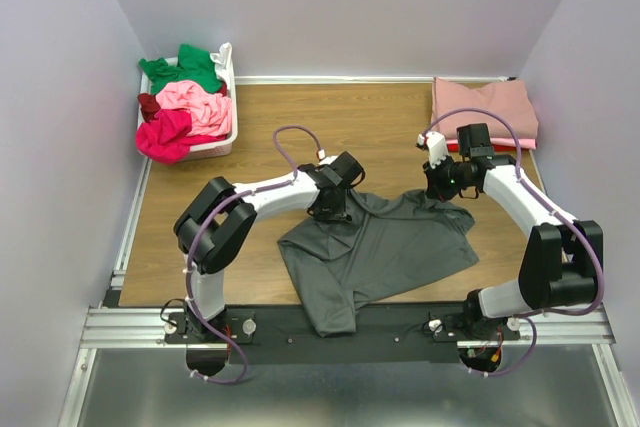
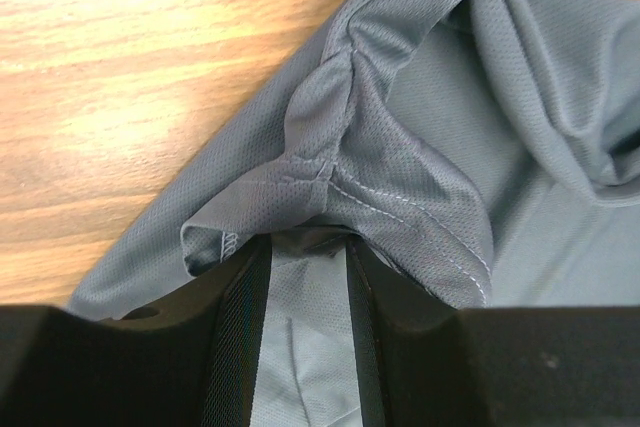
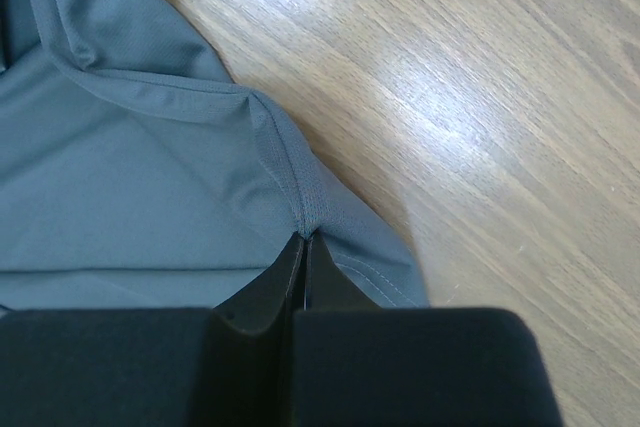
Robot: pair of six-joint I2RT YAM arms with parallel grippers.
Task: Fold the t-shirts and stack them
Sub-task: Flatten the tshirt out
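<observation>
Mid-table, dark grey t-shirt [image 1: 375, 252] spread out rumpled, hem hanging over the near edge. Right gripper [image 3: 303, 247] pressed tight on the collar edge, left gripper [image 2: 308, 247] slightly parted around a bunched shoulder seam, probably to pull it flat for folding. Folded pink stack [image 1: 484, 107] far right, white basket [image 1: 228, 137] of shirts far left, nothing blocking.

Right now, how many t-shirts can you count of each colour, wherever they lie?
Dark grey t-shirt: 1
Green t-shirt: 1
Light pink t-shirt: 1
Magenta t-shirt: 1
Maroon t-shirt: 1
Dusty rose t-shirt: 1
Red t-shirt: 1
White t-shirt: 1
Total: 8
</observation>
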